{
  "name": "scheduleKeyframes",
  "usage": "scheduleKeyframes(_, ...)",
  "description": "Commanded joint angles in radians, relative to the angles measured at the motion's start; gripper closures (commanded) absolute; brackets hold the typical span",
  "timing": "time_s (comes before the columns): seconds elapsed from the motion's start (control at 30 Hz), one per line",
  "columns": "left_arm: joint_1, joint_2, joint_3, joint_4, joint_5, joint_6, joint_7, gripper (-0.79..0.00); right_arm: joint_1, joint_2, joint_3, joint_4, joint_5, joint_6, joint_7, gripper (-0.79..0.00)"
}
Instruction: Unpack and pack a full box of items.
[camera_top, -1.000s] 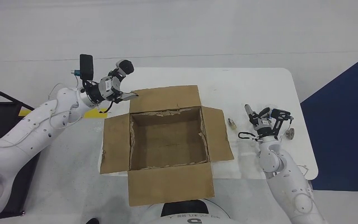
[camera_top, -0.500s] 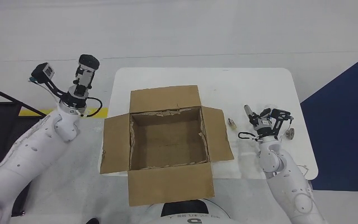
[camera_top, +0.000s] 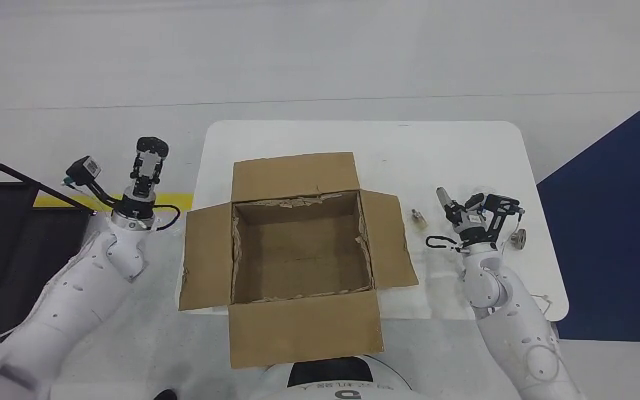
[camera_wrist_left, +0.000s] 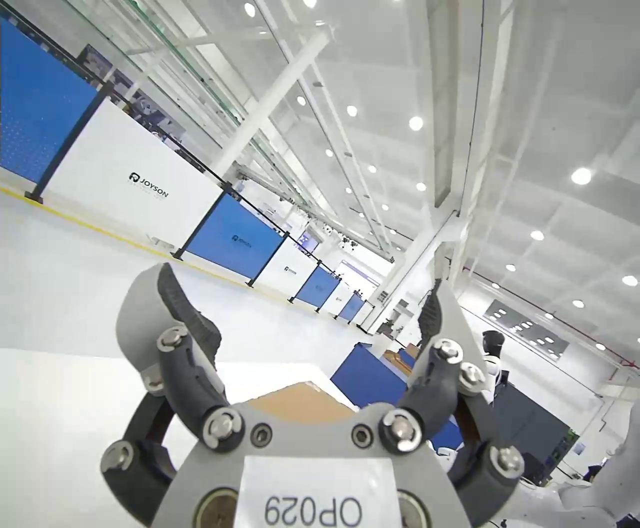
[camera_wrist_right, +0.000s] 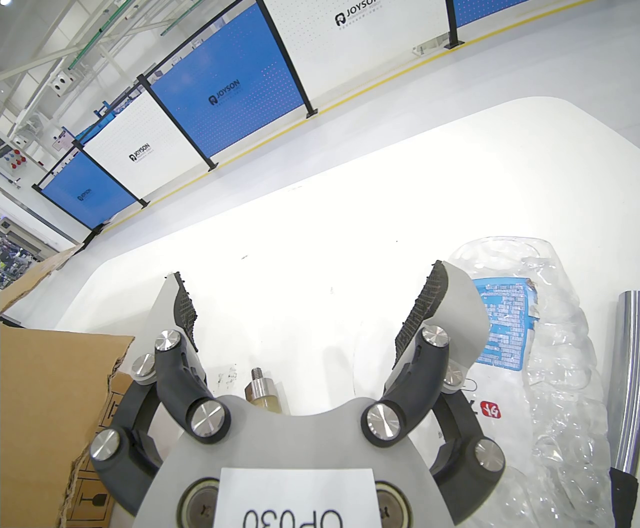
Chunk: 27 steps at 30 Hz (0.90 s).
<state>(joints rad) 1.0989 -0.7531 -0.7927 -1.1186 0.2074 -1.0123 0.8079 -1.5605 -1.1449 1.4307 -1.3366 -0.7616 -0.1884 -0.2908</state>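
floor (camera_top: 300, 50): pale grey | partitions (camera_wrist_right: 220, 110): blue and white | ceiling lights (camera_wrist_left: 581, 176): on | table (camera_top: 450, 150): white

white table (camera_top: 450, 150) | blue-and-white partition panels (camera_wrist_right: 220, 115) | pale floor (camera_top: 300, 50)

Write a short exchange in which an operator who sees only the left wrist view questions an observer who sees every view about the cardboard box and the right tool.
Operator: My camera mostly faces the ceiling. Is anything inside the cardboard box?
Observer: No. The cardboard box stands open on the table, flaps spread, and its inside is bare.
Operator: Is the right tool holding something?
Observer: No. The right tool is open, with nothing between its fingers.
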Motion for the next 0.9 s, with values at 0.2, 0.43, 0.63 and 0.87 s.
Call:
scheduleKeyframes(0.2,0.015,-0.024,0.013,0.133,-0.406,0.194,-0.341,-0.785,-0.021,0.002,-0.001,-0.014,-0.029,-0.038,0.013,-0.785)
scheduleKeyframes(0.43,-0.025,-0.071,0.033,0.271,-0.595,0.261,-0.635,-0.785,-0.091,0.013,0.022,-0.058,-0.079,-0.228,-0.001,-0.785)
scheduleKeyframes(0.63,-0.054,-0.104,0.046,0.337,-0.644,0.253,-0.720,-0.785,-0.140,0.018,0.047,-0.102,-0.096,-0.278,-0.024,-0.785)
scheduleKeyframes(0.87,-0.054,-0.104,0.046,0.337,-0.644,0.253,-0.720,-0.785,-0.140,0.018,0.047,-0.102,-0.096,-0.278,-0.024,-0.785)
